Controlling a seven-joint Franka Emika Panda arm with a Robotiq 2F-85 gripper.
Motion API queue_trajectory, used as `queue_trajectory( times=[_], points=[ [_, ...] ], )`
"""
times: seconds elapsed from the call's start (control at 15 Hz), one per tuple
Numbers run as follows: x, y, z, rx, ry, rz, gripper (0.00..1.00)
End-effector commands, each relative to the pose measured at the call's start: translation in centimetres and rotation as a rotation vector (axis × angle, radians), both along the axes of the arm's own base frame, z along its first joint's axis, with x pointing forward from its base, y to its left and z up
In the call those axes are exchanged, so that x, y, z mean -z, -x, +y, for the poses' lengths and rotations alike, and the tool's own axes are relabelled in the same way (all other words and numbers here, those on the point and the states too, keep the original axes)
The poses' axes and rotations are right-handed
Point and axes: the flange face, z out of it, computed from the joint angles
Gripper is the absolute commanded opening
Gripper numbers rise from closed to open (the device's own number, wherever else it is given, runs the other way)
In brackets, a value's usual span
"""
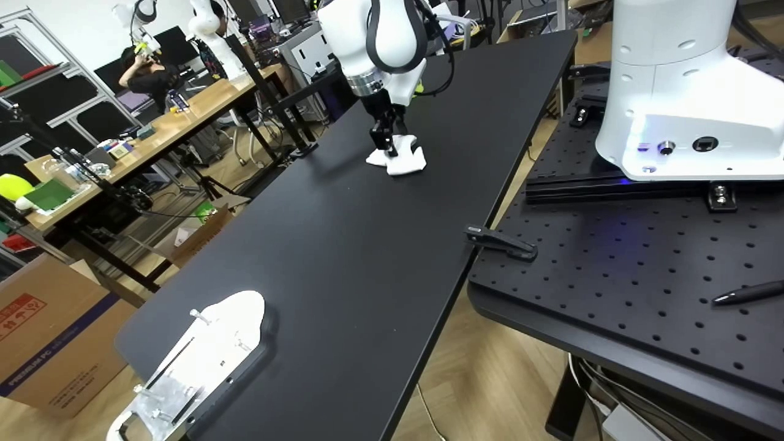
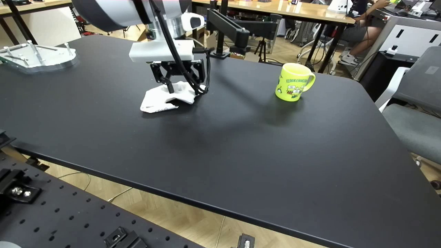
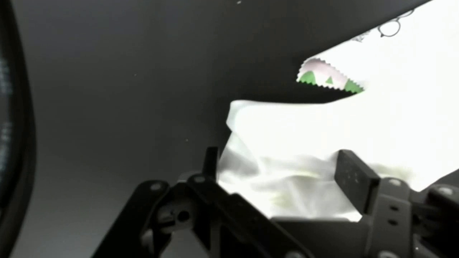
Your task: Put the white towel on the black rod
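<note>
The white towel lies crumpled on the black table, seen in both exterior views (image 1: pixel 401 162) (image 2: pixel 158 99). In the wrist view the towel (image 3: pixel 358 122) shows a folded corner with a green print. My gripper (image 3: pixel 283 170) points down with its fingers wide apart. Folds of the towel lie between the fingers, and the fingers are not closed on them. In an exterior view the gripper (image 2: pixel 186 88) reaches down to the towel's top. A black rod-like arm (image 2: pixel 229 27) sticks out sideways from a black post at the table's edge; it also shows in an exterior view (image 1: pixel 311 87).
A yellow-green mug (image 2: pixel 293 82) stands on the table. A white plate with metal pegs (image 1: pixel 214 337) lies at one table end. A black clamp (image 1: pixel 501 240) sits on the table's edge by the robot's base. A dark cable (image 3: pixel 18 125) runs along the wrist.
</note>
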Motion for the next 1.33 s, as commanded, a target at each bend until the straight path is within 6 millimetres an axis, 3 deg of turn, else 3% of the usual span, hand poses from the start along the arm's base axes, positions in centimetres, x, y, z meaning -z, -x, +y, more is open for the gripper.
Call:
queue_trajectory(
  times=[0.0, 0.2, 0.53, 0.93, 1.27],
  points=[
    [0.9, -0.5, 0.6, 0.025, -0.01, 0.0, 0.53],
    [1.0, -0.4, 0.9, 0.031, -0.026, 0.001, 0.33],
    [-1.0, -0.2, 1.1, 0.042, -0.015, -0.017, 0.01],
    [-6.1, -0.2, 1.2, 0.054, 0.022, -0.066, 0.03],
    [-12.2, -0.6, 1.5, 0.091, 0.057, -0.104, 0.03]
  ],
)
